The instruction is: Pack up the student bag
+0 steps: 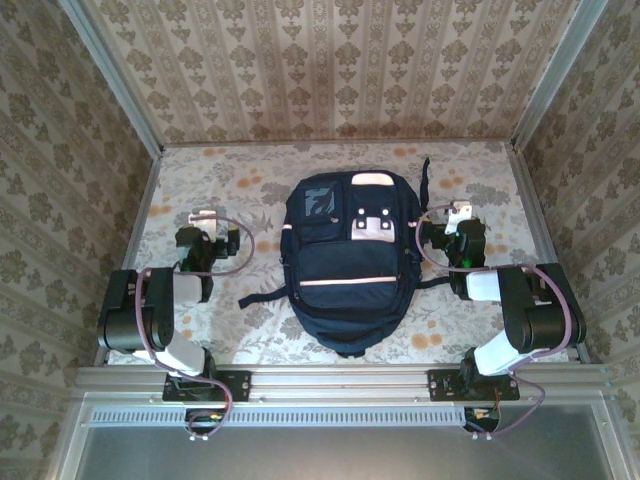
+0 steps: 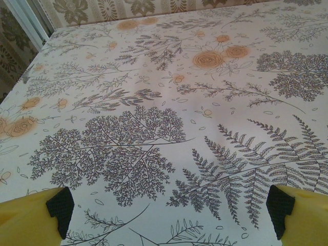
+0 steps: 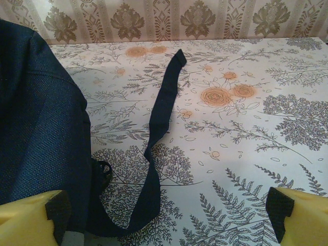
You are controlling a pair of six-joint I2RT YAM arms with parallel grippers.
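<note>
Top view, bag: student bag (image 1: 350, 265) lies flat, front up, mid-table (image 1: 200, 170), between left gripper (image 1: 205, 215) and right gripper (image 1: 458, 212).
Top view, handling: probably soft, floppy and light; best taken by a strap or zipper edge.
Left wrist view, left gripper: fingers spread wide, nothing between them; bare table below.
Right wrist view, right gripper: fingers spread wide, empty; bag just beside it; loose strap (image 3: 159, 133) trails ahead and could snag.

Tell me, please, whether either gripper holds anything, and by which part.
Nothing is held: the left gripper and right gripper are both open, flanking the student bag.
</note>
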